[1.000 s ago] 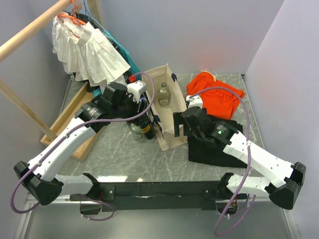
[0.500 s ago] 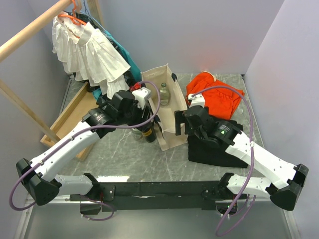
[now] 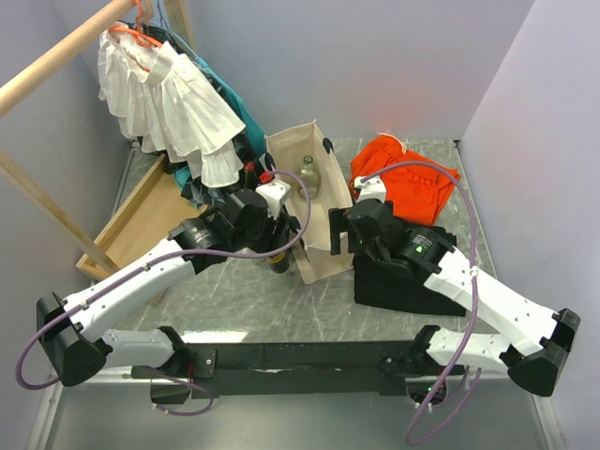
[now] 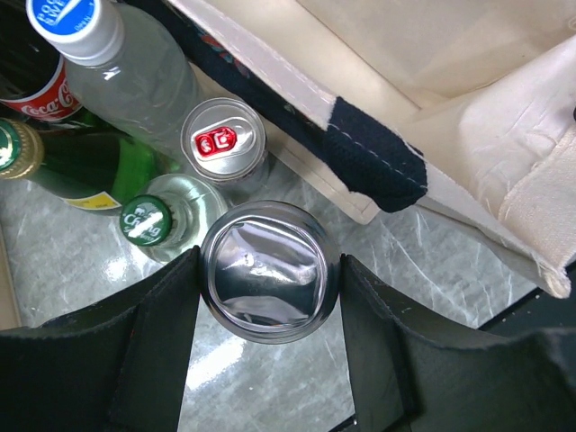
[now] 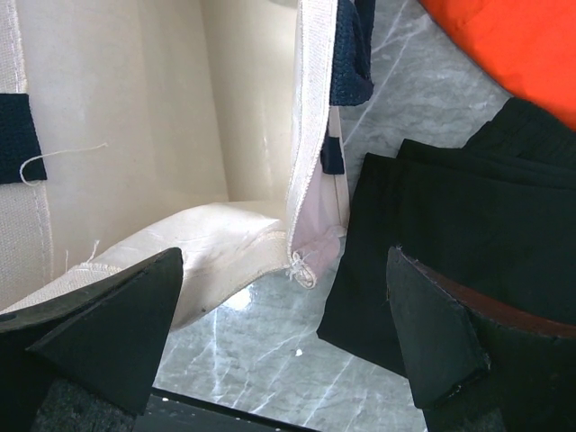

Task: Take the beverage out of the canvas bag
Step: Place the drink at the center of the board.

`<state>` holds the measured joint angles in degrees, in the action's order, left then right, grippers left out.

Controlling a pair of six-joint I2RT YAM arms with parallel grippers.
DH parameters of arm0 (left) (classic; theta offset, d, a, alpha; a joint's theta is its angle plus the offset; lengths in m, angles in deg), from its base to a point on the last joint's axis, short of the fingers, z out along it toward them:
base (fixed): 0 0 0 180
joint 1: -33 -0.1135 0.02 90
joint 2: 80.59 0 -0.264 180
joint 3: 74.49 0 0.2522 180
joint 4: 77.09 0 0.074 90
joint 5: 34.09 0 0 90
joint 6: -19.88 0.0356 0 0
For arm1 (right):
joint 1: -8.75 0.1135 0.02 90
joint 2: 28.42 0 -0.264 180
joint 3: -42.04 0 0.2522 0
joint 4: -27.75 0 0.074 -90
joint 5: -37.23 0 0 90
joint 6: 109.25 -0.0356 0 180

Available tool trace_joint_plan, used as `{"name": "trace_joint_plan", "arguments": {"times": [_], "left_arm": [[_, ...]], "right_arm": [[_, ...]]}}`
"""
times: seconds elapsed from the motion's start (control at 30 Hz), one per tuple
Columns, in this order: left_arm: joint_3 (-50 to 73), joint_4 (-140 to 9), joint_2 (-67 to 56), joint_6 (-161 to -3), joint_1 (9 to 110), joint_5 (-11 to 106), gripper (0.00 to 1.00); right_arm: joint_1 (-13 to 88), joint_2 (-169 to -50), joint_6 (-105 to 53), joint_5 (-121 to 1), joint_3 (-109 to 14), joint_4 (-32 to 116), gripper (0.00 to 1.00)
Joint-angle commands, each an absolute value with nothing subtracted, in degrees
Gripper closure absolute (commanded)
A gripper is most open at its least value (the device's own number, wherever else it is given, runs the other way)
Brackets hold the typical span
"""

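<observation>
Left tool (image 4: 268, 270): clenched on a dark can (image 4: 263, 290), one finger against each side of its body, viewed from straight above.
Can: upright, outside the bag, low over the tabletop (image 4: 270, 387); whether its base touches cannot be told.
Why gripped so: I judge that the side hold keeps the can upright, so it can join the other drinks without knocking them.
Just past the fingertips: a red-tab can (image 4: 222, 141), very close to the held one. A green-cap bottle (image 4: 147, 220) stands by the left finger's tip.
Farther out: a clear bottle (image 4: 135, 81) and a cola bottle (image 4: 36, 85), grouped with the others beside the bag.
Bag (image 3: 323, 262): immediately right of the left tool, mouth gaping upward.
Beverage in bag: a glass bottle (image 3: 307, 172) stands inside at the far end, beyond and to the right of the left tool.
Right tool (image 5: 283, 261): released, fingers spread wide. The bag's right wall hangs between them unpinched, probably placed there to steady the bag.
Outer side of right tool: black cloth (image 5: 450, 207) just beside it, orange cloth (image 3: 403, 173) beyond.
Stage: one drink is out and the glass bottle is not yet lifted.
</observation>
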<state>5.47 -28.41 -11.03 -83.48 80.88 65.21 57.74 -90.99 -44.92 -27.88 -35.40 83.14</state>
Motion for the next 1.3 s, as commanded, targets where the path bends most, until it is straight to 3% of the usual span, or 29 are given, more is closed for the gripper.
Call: {"name": "trace_joint_plan", "arguments": {"times": [0.0,0.47,1.27], "left_arm": [[5.4,-37.4,-13.8,-85.2,82.7,69.4,0.99],[2.6,-40.6,-10.2,-84.9,86.4,76.8,0.99],[0.2,-44.8,-5.8,-84.0,87.1,77.5,0.99]], "right_arm": [[58.1,-89.8,-44.9,-26.1,-36.2,82.7,0.00],[58.1,-89.2,-45.2,-25.5,-35.4,82.7,0.00],[58.1,-90.5,-44.6,-26.0,-35.5,83.1,0.00]]}}
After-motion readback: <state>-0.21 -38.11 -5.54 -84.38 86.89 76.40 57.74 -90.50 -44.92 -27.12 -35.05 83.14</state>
